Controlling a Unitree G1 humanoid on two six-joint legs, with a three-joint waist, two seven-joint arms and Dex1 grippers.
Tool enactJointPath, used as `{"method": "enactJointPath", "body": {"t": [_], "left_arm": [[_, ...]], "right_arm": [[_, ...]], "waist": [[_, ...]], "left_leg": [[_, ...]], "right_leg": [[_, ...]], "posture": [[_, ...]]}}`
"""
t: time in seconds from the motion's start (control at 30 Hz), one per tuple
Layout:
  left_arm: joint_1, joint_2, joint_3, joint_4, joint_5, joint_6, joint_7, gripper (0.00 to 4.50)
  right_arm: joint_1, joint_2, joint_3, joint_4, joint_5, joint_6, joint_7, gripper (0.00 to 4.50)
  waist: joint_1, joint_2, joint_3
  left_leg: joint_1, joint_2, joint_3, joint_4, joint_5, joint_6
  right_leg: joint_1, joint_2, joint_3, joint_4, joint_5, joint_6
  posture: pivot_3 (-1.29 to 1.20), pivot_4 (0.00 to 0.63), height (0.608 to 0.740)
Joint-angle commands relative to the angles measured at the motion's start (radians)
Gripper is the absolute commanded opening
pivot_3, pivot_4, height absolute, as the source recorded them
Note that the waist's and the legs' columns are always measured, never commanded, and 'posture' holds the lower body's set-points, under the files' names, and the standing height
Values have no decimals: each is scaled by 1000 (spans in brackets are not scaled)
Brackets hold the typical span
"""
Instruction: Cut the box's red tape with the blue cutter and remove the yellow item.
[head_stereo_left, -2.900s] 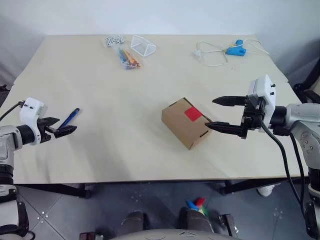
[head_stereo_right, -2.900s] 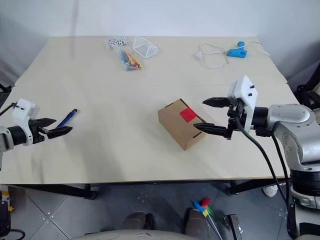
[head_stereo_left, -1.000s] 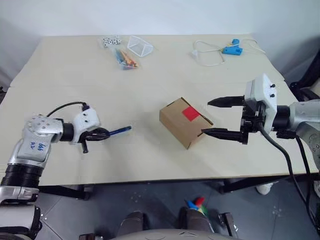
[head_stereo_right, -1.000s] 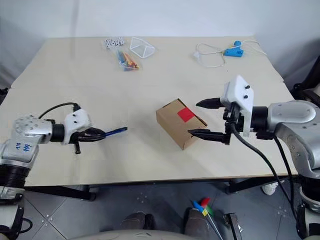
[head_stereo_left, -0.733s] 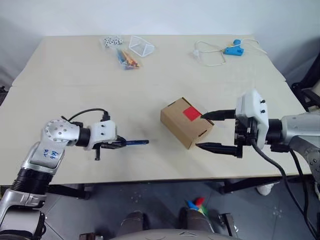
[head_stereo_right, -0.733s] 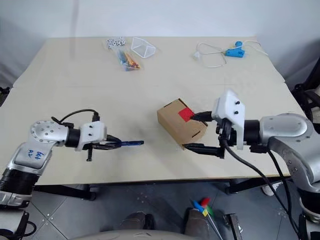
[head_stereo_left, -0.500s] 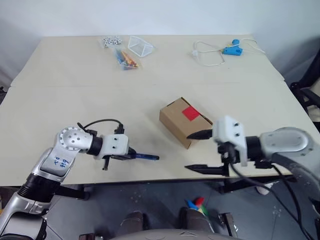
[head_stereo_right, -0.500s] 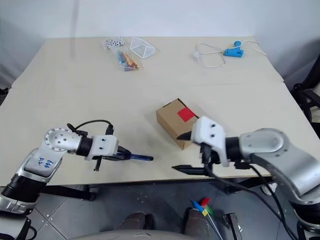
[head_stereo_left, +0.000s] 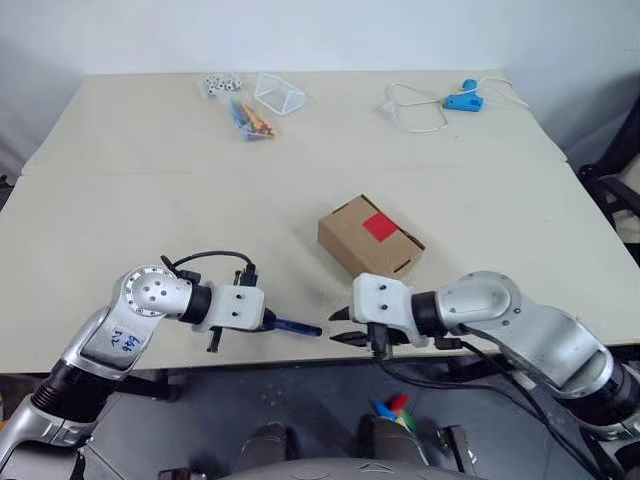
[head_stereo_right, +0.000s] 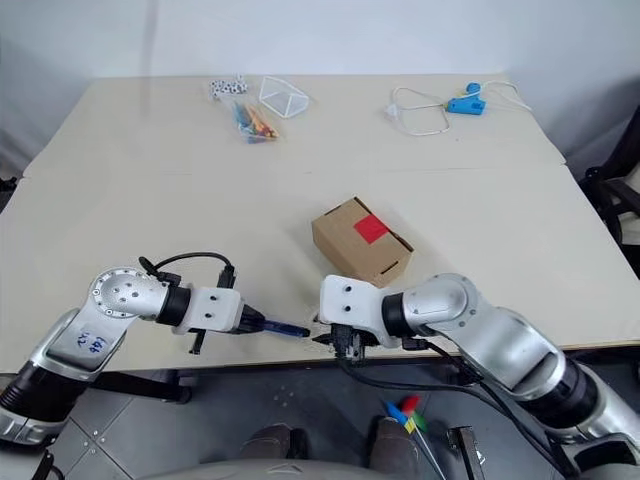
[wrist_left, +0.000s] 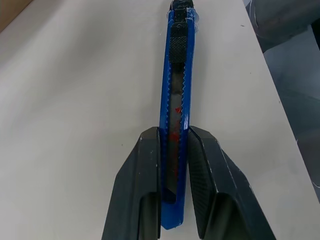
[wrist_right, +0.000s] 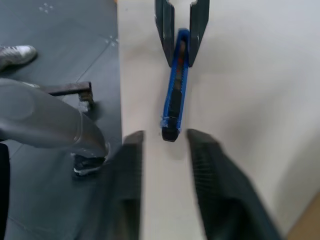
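Table (head_stereo_left: 150, 150): pale beige top, seen from above at its near edge.

Box (head_stereo_left: 370, 240): small brown cardboard carton, closed, standing on the table a little right of centre, well back from the near edge. Apart from both grippers.

Red tape (head_stereo_left: 380, 226): bright red square patch on the top face of the box, intact.

Blue cutter (wrist_left: 177, 100): slim blue stick with a dark slider and dark rear end, lying nearly level just above the near edge of the table. Its front end is clamped between the two black fingers (wrist_left: 142, 185) of the left gripper (head_stereo_left: 262, 322); its dark rear end points toward the right gripper.

Left gripper: closed on the front of the cutter, low over the near edge, left of centre.

Right gripper (wrist_right: 162, 165): facing the left one across the near edge, in front of the box. Its two fingers (wrist_right: 131, 172) stand apart on either side of the cutter's rear end, with gaps showing on both sides; not gripping it.

Clear triangular container (head_stereo_left: 281, 92): far left part of the table.

Bag of coloured pencils (head_stereo_left: 250, 115): just beside the container.

Small white dice-like pieces (head_stereo_left: 222, 81): by the far edge, near the bag.

Light-blue gadget (head_stereo_left: 463, 99) with white cord (head_stereo_left: 415, 110): far right part of the table.

Yellow item: not seen by me; the box is shut.
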Motion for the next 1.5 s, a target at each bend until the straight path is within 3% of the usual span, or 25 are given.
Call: {"method": "enactJointPath", "body": {"t": [0.03,0.37,1.07,1.5], "left_arm": [[68,16,-37,-37,34,28,1,412],[122,7,-25,-97,21,73,35,412],[106,-31,-23,-90,3,90,48,412],[110,-30,-17,-106,-6,95,45,412]], "right_arm": [[-25,23,34,7,-51,-19,-1,152],[-36,90,126,127,-194,-112,13,64],[7,176,154,210,-286,-177,50,64],[11,318,172,314,-326,-212,27,64]], "waist": [[0,0,0],[0,1,0],[4,1,-1],[3,2,-2]], "left_leg": [[0,0,0,0,0,0],[0,0,0,0,0,0],[1,0,0,0,0,0],[1,0,0,0,0,0]], "right_leg": [[0,0,0,0,0,0],[0,0,0,0,0,0],[1,0,0,0,0,0],[2,0,0,0,0,0]], "posture": [[0,150,740],[0,150,740],[0,150,740],[0,150,740]]}}
